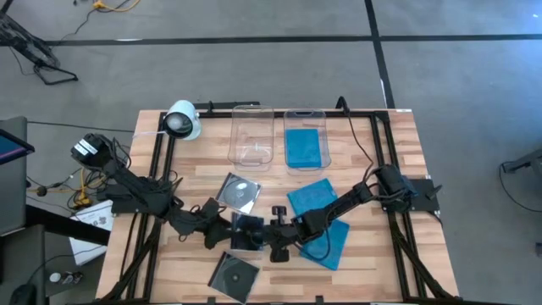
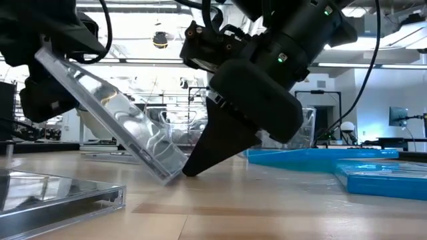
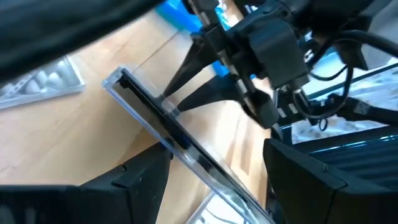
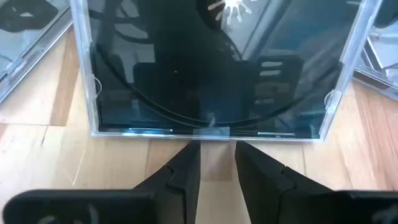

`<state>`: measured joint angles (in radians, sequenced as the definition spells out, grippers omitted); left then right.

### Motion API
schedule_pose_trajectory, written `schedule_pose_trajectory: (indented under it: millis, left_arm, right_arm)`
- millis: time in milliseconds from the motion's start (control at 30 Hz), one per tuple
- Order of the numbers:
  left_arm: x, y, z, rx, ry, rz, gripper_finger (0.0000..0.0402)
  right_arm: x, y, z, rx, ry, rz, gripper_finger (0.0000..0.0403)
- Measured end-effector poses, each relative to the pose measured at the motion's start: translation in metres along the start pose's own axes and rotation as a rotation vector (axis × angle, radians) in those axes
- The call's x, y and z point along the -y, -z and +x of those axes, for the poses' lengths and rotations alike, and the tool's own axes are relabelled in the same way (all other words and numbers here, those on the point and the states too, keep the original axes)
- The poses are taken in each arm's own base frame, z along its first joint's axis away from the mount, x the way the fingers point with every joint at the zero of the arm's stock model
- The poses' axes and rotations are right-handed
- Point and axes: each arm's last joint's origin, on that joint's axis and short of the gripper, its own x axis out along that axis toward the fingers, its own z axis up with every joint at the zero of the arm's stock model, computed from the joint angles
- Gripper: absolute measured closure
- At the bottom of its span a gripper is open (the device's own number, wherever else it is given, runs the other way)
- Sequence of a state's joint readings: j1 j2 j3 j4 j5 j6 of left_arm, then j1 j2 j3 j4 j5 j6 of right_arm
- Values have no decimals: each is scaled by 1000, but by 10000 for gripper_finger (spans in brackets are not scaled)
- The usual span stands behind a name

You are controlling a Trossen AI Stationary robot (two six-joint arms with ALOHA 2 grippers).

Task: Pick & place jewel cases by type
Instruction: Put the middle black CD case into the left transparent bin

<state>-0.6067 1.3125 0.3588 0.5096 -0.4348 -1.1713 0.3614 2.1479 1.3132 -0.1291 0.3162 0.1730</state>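
A clear and black jewel case [image 1: 246, 230] stands tilted between my two grippers, with its lower edge [image 2: 167, 175] on the table. My left gripper [image 3: 217, 168] comes from the table's left and is part open around the case's raised part. My right gripper [image 4: 216, 149] comes from the right. Its fingers are a narrow gap apart and slant down to the case's lower edge. Two more clear cases lie flat on the table, one [image 1: 239, 192] farther off and one [image 1: 235, 273] nearer. Two blue cases [image 1: 312, 199] [image 1: 329, 243] lie under the right arm. My left gripper has the case's raised half [image 3: 186, 146] between its two fingers, coming level from the table's left. The case runs slantwise through the gap, and the exact touching spots are hidden by the fingers. The case is tilted, with its right edge down on the wood. My right gripper's fingertips [image 4: 193, 149] meet the middle of the case's lower edge [image 4: 214, 132] where it rests on the table. The fingers slant down from the table's right side. They push against the edge from outside and do not pinch it.
Two clear tubs stand at the far edge: the left one [image 1: 252, 135] holds nothing visible, and the right one [image 1: 305, 144] holds a blue case. A white lamp-like device [image 1: 182, 120] sits at the far left. A black frame rail [image 1: 161, 169] and cables border the table.
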Motion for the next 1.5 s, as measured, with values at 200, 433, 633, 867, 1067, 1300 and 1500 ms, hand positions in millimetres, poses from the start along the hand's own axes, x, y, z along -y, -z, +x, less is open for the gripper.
schedule_pose_trajectory:
  millis: [200, 433, 633, 867, 1067, 1300, 1500]
  left_arm:
    - [-2, 1, 0, 0, -26, -13, 153]
    - [-7, 2, 0, -8, -67, -23, 225]
    - [-7, 2, 0, -7, -66, -21, 288]
    - [-7, 2, 0, -3, -69, -9, 319]
    - [-7, 2, 0, -5, -68, 5, 341]
    - [-7, 2, 0, -4, -66, 13, 367]
    - [-7, 2, 0, -4, -67, 18, 360]
  right_arm:
    - [2, 0, 1, -1, -1, 5, 308]
    - [1, 0, 1, -5, -9, 6, 308]
    - [2, 1, 1, -20, -9, 2, 308]
    - [2, 3, 0, -31, 7, -1, 308]
    - [2, 3, 0, -33, 8, -3, 308]
    - [1, 3, -1, -35, 7, -9, 308]
    - [-4, 5, -8, -53, 41, -37, 308]
